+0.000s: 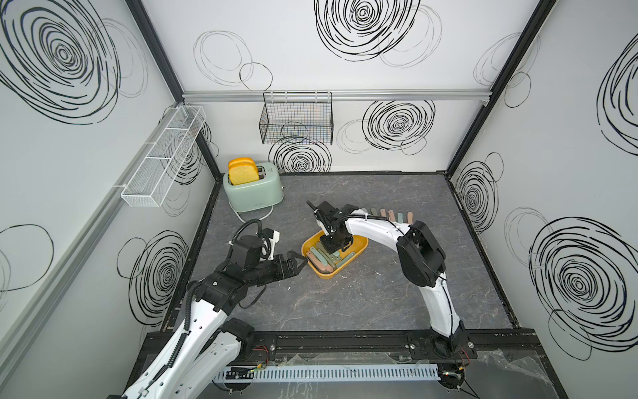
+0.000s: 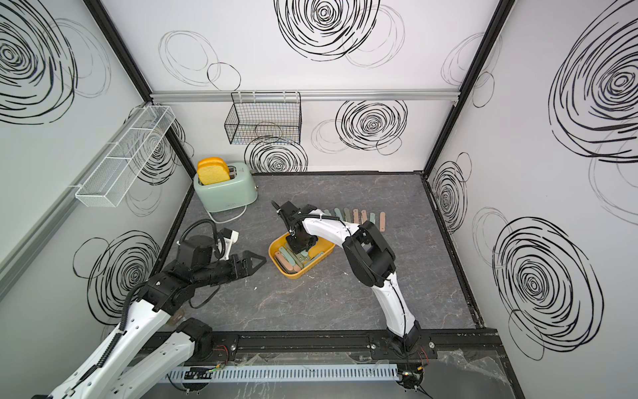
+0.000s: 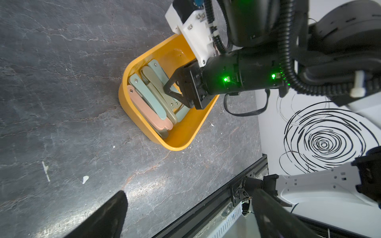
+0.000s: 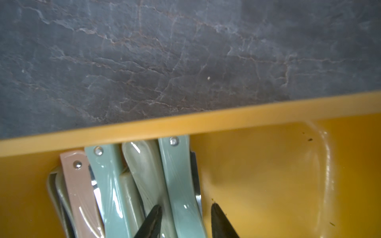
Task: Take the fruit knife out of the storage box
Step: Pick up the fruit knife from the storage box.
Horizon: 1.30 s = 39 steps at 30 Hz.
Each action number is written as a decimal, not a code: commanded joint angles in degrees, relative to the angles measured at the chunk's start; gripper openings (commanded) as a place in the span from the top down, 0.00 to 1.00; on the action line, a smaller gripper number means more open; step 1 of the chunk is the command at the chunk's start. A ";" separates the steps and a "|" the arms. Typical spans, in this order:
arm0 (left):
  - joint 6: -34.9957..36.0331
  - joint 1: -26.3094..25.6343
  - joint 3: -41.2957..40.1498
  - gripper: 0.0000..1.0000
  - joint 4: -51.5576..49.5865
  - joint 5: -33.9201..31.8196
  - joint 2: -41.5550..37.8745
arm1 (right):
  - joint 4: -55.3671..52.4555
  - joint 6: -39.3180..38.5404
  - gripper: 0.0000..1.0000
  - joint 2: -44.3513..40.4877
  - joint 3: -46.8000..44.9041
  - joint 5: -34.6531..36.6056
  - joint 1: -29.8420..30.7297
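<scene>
Storage box [image 1: 359, 246], mustard-yellow, near the middle of the desk [image 1: 379, 297], holds a packed bunch of folded knives in green, olive and pink. The right gripper [image 4: 184, 216] is lowered into it, part-open, fingers either side of one green fruit knife [image 4: 181, 185], its neighbours pressed alongside. Left gripper [image 1: 299, 265] hangs spread wide and empty just beside the box's end; also present are a toaster [image 1: 253, 195] with bread at the back-left corner, its small lettering unreadable, a row of knives [image 1: 393, 216] toward the back edge, and a black wire basket [image 1: 297, 119] and white mesh basket [image 1: 162, 159] on the walls.
</scene>
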 commanded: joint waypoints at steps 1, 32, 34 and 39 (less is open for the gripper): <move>0.47 0.64 -0.37 0.02 0.55 -0.12 -0.45 | 0.50 -0.70 0.59 1.76 1.36 1.13 -0.59; 1.88 2.58 -1.78 0.02 2.46 2.61 1.44 | -2.84 -1.94 0.76 3.15 9.11 1.93 -3.15; 1.75 2.63 -1.93 0.02 2.54 2.74 1.44 | -3.29 -2.06 0.76 3.31 9.56 2.07 -3.23; 1.88 2.80 -1.27 0.02 2.64 2.86 1.56 | -3.82 -2.00 0.76 2.86 10.07 2.07 -3.41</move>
